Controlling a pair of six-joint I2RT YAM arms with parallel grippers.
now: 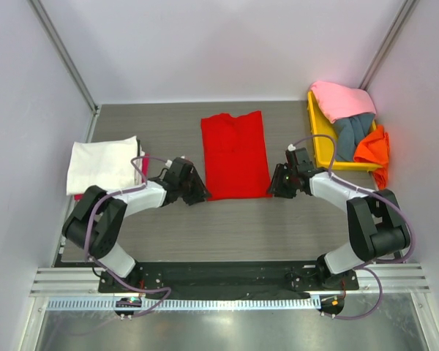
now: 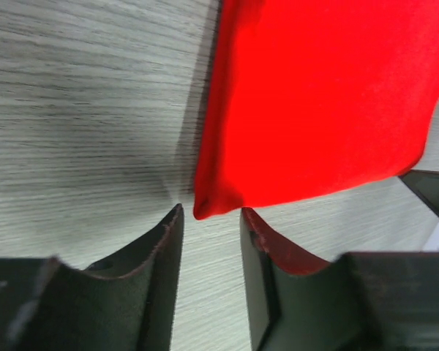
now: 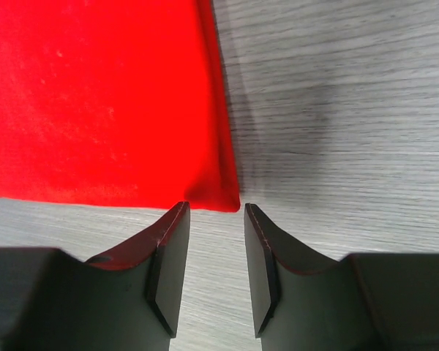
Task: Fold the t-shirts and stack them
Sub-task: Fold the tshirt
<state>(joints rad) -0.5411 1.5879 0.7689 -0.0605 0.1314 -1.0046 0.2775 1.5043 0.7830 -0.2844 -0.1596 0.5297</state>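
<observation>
A bright red t-shirt [image 1: 234, 153] lies flat in a long rectangle mid-table. My left gripper [image 1: 202, 195] is at its near left corner, my right gripper [image 1: 272, 189] at its near right corner. In the left wrist view the left gripper [image 2: 211, 213] is open, and the corner of the red t-shirt [image 2: 314, 95] sits just at its fingertips, ungripped. In the right wrist view the right gripper [image 3: 216, 208] is open, with the red t-shirt [image 3: 95, 95] ending just ahead of the tips. A folded cream-white t-shirt [image 1: 102, 164] lies at the left.
A yellow tray [image 1: 316, 139] at the back right holds a pink t-shirt [image 1: 342, 99], a grey-blue one [image 1: 353, 130] and an orange one [image 1: 371, 148] that hangs over its edge. White walls close in on both sides and the back. Bare grey table lies between the arms.
</observation>
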